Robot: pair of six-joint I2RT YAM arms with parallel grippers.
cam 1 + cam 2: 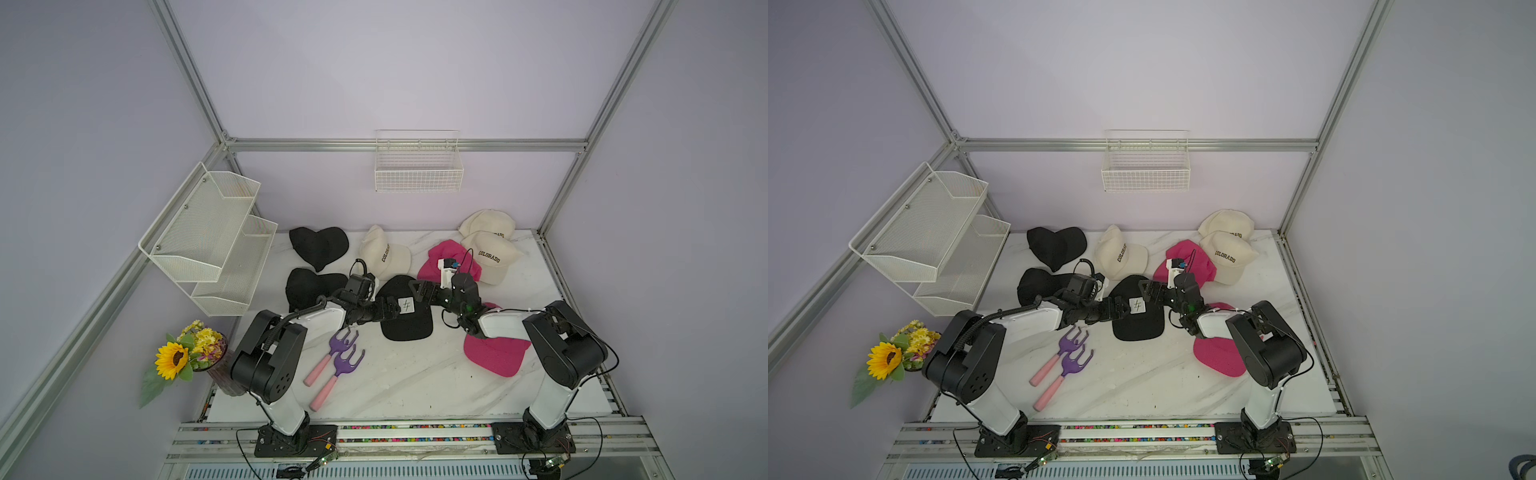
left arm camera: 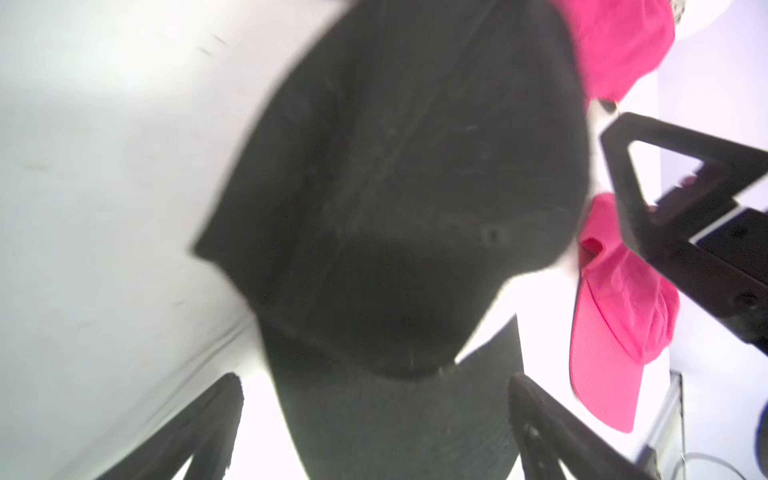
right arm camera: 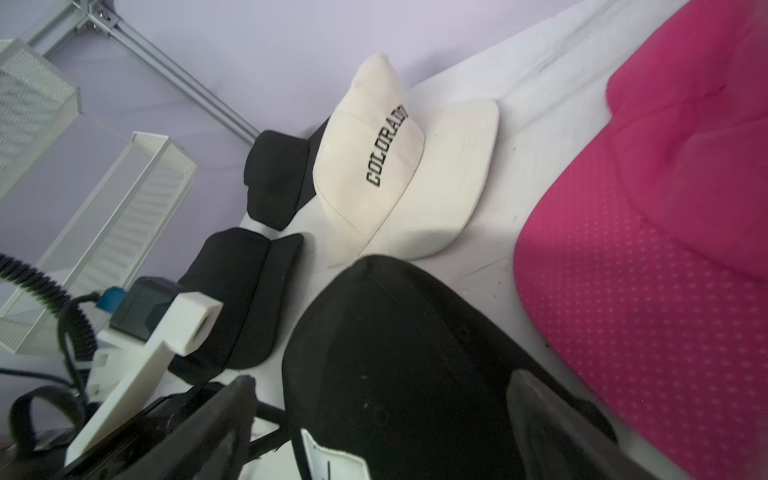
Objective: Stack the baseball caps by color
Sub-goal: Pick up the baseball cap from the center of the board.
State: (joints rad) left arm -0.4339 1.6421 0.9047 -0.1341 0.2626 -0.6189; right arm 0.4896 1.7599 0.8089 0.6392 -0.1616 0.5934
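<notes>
My left wrist view is smeared. I mostly get the middle black fabric cap (image 2: 395, 187) filling it, with the left gripper (image 2: 374, 378) spread wide and the brim lying between its fingers (image 2: 208, 428). Whether they touch the cloth I cannot tell. The right gripper (image 3: 382, 382) is spread just as wide at the same cap's other side. A white square label (image 1: 406, 305) shows on that cap.

The near hot pink cap (image 1: 496, 357) is half hidden under the right arm (image 1: 565, 345). The far hot pink cap (image 1: 436, 259) is partly behind that arm's wrist camera. A second black cap (image 1: 303, 286) is partly behind the left arm (image 1: 270, 357). The rearmost cream "COLORADO" cap (image 1: 486, 220) is overlapped by the front cream cap (image 1: 492, 255).

Everything rests on a white marble-look tabletop (image 1: 395, 386) inside an aluminium frame with lavender walls. A white mesh two-tier shelf (image 1: 208, 245) hangs on the left wall and a white wire basket (image 1: 417, 166) on the back wall. A sunflower bouquet (image 1: 183, 357) stands at the near left corner.

I count eight caps. Three are black, with the third black cap (image 1: 319, 247) at the back left. Three are cream, with the lone cream cap (image 1: 384, 255) at back centre. Two are pink. Two purple hand rakes with pink handles (image 1: 349, 361) lie side by side near the left arm.
</notes>
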